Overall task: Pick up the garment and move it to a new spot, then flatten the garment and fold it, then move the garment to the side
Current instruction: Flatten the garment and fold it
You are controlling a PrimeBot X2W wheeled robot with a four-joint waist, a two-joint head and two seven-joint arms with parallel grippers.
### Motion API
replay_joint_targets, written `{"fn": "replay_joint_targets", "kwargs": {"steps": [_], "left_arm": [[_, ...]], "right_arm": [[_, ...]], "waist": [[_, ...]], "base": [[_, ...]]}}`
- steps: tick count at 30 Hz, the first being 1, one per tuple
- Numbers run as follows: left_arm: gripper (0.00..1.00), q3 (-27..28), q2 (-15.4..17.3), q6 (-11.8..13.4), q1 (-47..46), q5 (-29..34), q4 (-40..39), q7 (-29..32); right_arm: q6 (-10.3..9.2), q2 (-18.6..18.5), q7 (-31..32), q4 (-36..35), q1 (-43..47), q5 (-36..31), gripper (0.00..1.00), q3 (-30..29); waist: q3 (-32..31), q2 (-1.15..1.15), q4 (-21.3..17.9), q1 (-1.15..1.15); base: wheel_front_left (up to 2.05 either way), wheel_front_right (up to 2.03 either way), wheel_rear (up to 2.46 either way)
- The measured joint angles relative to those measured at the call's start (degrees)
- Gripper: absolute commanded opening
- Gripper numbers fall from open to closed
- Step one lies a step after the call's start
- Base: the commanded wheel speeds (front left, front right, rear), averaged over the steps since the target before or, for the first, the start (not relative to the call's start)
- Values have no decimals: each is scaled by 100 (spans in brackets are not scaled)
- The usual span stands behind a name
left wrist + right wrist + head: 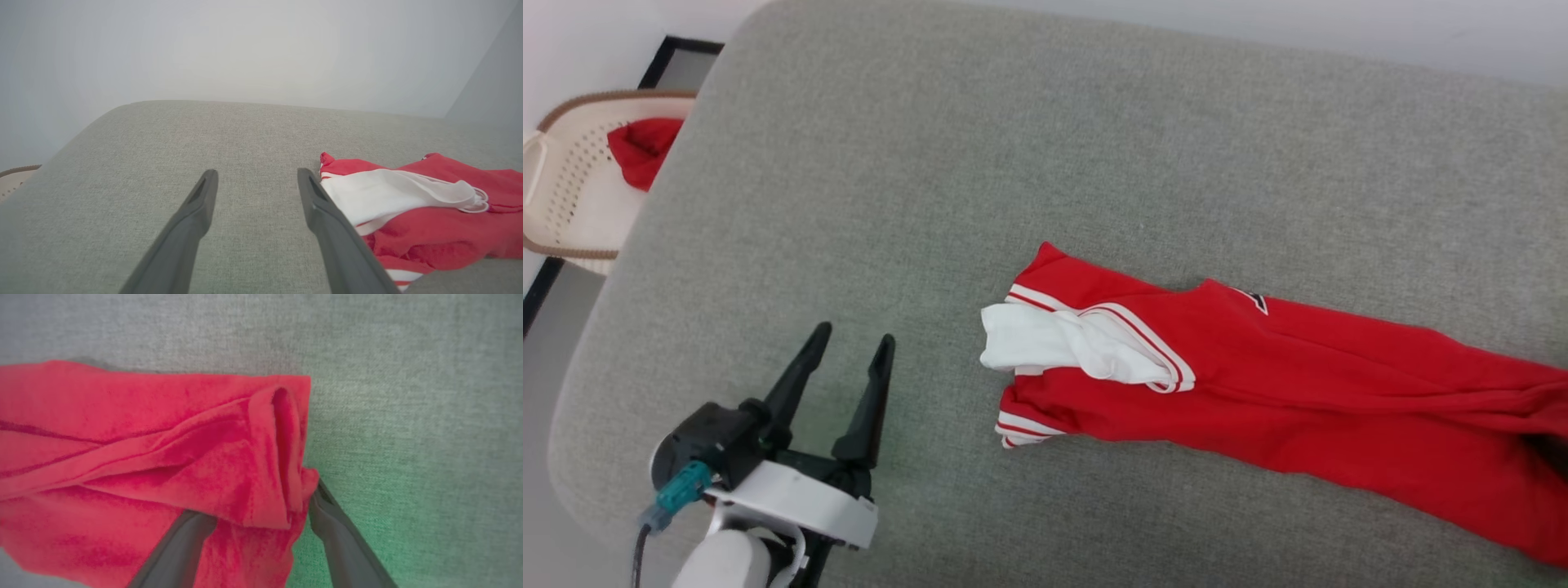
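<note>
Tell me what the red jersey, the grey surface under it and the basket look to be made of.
Red jersey: soft knit fabric, matte, slightly fuzzy up close; it creases limply. Grey surface: woven cloth, matte, fine heathered weave, probably padded given its rounded edges. Basket: likely moulded plastic, cream, perforated walls, brown braided-looking rim.

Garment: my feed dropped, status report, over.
Left gripper open over bare cushion. Right gripper open, astride a fold of the garment. Garment bunched long, not flattened. Basket off cushion, no obstruction.
</note>
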Motion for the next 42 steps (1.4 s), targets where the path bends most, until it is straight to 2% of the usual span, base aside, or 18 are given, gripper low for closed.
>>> {"fn": "replay_joint_targets", "kwargs": {"steps": [7, 8, 9, 11, 23, 29, 34, 40, 41, 42], "left_arm": [[100, -81, -56, 0, -151, -103, 1, 0], [100, -82, -60, 0, -159, -107, 1, 0], [100, -82, -65, 0, -159, -110, 7, 0], [100, -80, -80, 0, -159, -127, 15, 0], [100, -138, -112, 0, -182, -120, 5, 0], [100, -108, -19, 0, -173, -111, -53, 0], [100, -74, 42, 0, -165, -115, -134, 0], [100, -55, 339, 0, -178, -193, -334, 0], [100, -55, 339, 0, -178, -193, -334, 0], [100, -36, 422, 0, -199, -196, -377, 0]], "right_arm": [[1, 149, 408, -103, -180, -466, 100, -114], [1, 146, 452, -130, -180, -492, 97, -113], [1, 130, 493, -154, -180, -502, 41, -112], [1, 112, 524, -181, -177, -506, 0, -114], [1, 181, -10, -162, -177, -397, 0, -65], [11, 267, -706, -49, -276, -288, 0, -210], [8, 191, -1049, 110, -346, -244, 0, -558], [0, -162, -1526, 398, -558, -332, 0, -1599], [0, -162, -1526, 398, -558, -332, 0, -1599], [0, -241, -1683, 465, -599, -470, 0, -1891]], "waist": [[256, 0, 116, 0], [279, 0, 135, 0], [301, 0, 152, 0], [335, 0, 172, 0], [333, 0, 48, 0], [326, 0, -163, 0], [347, 0, -343, 0], [476, 0, -653, 0], [476, 0, -653, 0], [538, 0, -717, 0]], "base": [[0, 0, 0], [0, 0, 0], [0, 0, 0], [0, 0, 0], [0, 0, 0], [0, 0, 0], [0, 0, 0], [0, 0, 0], [0, 0, 0], [0, 0, 0]]}}
